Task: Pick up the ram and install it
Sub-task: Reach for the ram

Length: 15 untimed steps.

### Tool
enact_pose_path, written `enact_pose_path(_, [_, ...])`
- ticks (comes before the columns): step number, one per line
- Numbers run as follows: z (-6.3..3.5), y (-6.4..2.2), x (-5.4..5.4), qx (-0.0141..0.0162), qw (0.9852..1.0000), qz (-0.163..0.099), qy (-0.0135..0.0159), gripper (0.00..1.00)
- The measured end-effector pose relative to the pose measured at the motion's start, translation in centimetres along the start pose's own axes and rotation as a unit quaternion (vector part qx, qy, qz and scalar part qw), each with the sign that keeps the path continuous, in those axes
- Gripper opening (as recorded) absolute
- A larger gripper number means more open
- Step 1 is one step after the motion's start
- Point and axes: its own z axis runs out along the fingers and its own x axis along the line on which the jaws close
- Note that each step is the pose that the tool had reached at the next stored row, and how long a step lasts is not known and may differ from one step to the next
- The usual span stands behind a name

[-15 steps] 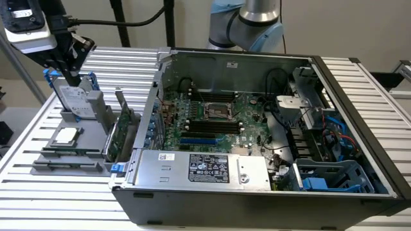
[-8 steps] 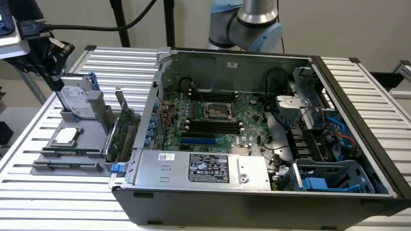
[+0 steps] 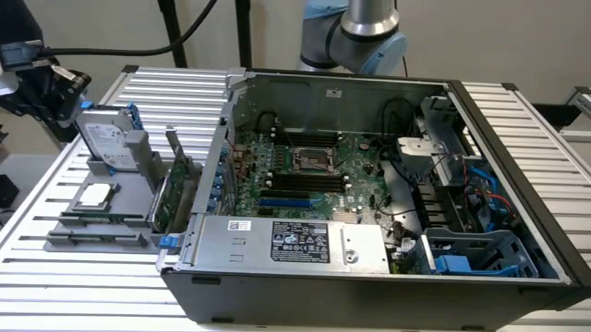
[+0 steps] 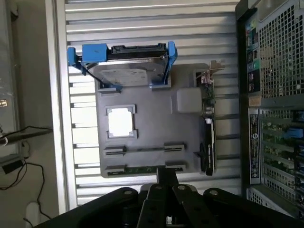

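Ram (image 4: 140,169) sits in the gray holder tray (image 4: 156,123), in the slot row farthest from the hard drive (image 4: 126,76); processor chip (image 4: 120,121) and expansion card (image 4: 207,128) share the tray, beside the open computer case (image 3: 369,294). Gripper (image 4: 166,176) hangs over the ram's end nearest the card; not touching it, and closed

Silver arm (image 3: 369,17), pale-blue joint caps (image 3: 395,50); black tool (image 4: 166,179).
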Motion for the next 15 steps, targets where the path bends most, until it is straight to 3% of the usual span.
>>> enact_pose_path(6, [0.35,-0.7,0.8,0.0002,1.0,0.0,0.001,0.0])
enact_pose_path(15, [0.61,-0.87,1.6,0.0014,1.0,-0.002,0.0017,0.0])
